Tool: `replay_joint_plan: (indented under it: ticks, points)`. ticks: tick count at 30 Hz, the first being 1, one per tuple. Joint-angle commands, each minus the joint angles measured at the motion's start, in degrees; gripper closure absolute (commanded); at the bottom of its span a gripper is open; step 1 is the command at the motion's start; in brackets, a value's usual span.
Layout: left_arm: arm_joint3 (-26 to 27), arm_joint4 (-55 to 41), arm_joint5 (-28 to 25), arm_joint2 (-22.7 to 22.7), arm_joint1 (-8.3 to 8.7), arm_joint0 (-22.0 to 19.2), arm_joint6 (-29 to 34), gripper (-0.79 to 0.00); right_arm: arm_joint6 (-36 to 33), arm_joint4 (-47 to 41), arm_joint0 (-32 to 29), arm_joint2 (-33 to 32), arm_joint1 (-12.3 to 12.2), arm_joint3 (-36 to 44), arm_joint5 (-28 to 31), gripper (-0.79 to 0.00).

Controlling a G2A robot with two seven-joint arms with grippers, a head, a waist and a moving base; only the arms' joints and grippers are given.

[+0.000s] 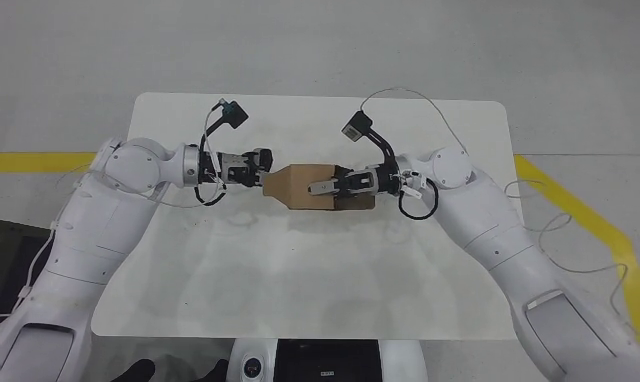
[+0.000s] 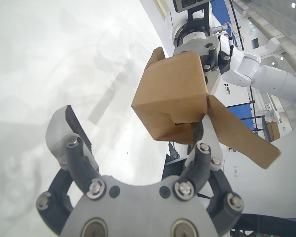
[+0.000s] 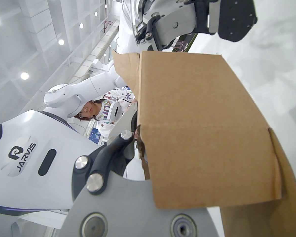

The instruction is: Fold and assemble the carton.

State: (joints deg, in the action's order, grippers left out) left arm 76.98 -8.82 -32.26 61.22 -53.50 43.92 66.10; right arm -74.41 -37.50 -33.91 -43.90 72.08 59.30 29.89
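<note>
A brown cardboard carton is held above the middle of the white table. My right gripper is shut on the carton's wall, with one finger showing beside the cardboard and the other hidden behind it. My left gripper stands open at the carton's opposite end. In the left wrist view the carton sits just past the left gripper. One finger lies against a loose end flap, while the other finger is apart from the box.
The table's surface around the carton is bare. Thin cables loop from both wrists over the back of the table. Yellow floor tape runs beside the table on both sides.
</note>
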Motion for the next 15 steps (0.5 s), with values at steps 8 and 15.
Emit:
replay_joint_plan:
  ticks: [8, 15]
  points:
    - [-2.0, -0.8, -0.2, 1.7, 0.43, -0.5, 0.2, -0.785, 0.9, 4.6, 0.0, -3.4, -1.6, -2.1, 0.9, 0.0]
    - [-0.4, -3.0, -0.2, 3.3, 0.91, -0.1, 1.3, -0.785, 3.4, 11.6, -0.5, -4.4, -2.5, -2.2, -3.0, 0.0]
